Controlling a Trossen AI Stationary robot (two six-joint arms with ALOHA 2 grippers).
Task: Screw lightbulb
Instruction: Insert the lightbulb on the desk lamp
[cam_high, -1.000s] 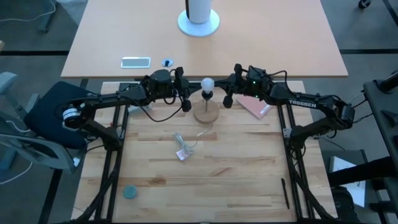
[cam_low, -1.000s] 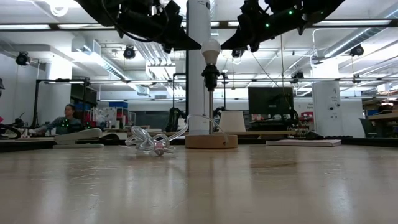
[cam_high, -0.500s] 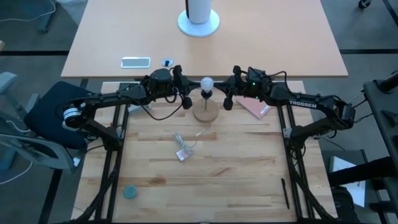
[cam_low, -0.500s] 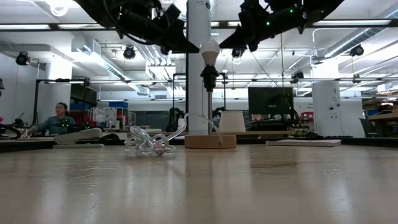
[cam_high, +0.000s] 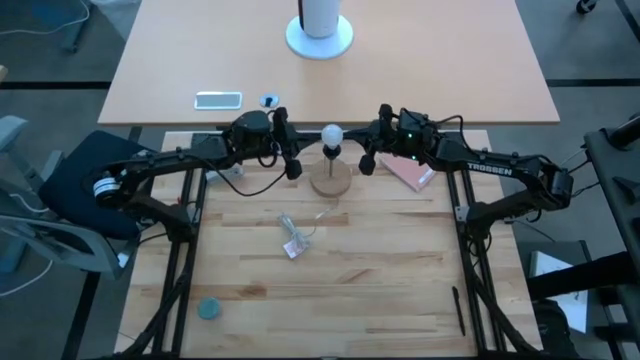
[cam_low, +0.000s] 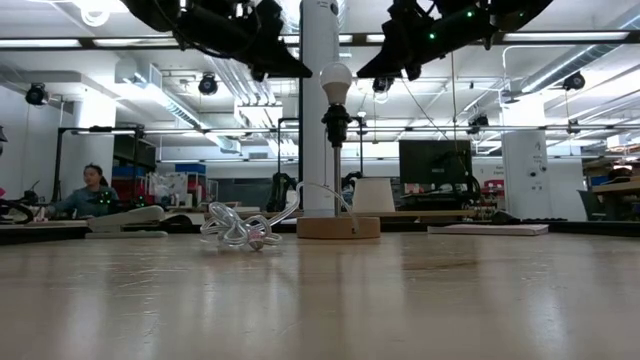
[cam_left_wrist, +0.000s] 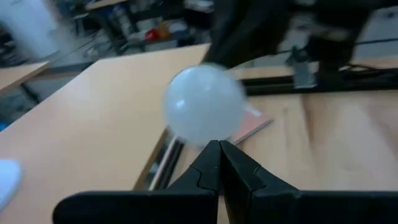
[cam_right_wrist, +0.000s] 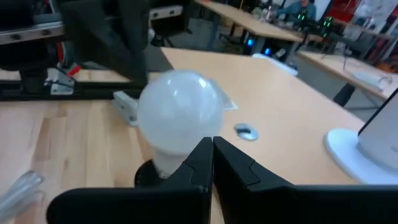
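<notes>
The frosted white lightbulb (cam_high: 332, 134) stands upright by its screw base in the black socket (cam_low: 336, 122), on a thin post above the round wooden base (cam_high: 332, 183). It also shows in the low view (cam_low: 336, 82). My left gripper (cam_high: 292, 165) is shut and empty, a little to the left of the bulb. In the left wrist view (cam_left_wrist: 219, 150) the bulb (cam_left_wrist: 204, 112) shows just beyond its fingertips. My right gripper (cam_high: 366, 161) is shut and empty, a little to the right of the bulb. In the right wrist view (cam_right_wrist: 211, 147) the bulb (cam_right_wrist: 180, 112) shows close ahead.
A bundled clear power cord (cam_high: 293, 238) lies on the table nearer than the stand. A reddish flat book (cam_high: 410, 172) lies under my right arm. A small blue-green disc (cam_high: 208, 309) and a black pen (cam_high: 460, 311) lie near the front.
My left gripper has barely moved beside the bulb, staying shut. The bulb and the stand have kept still.
</notes>
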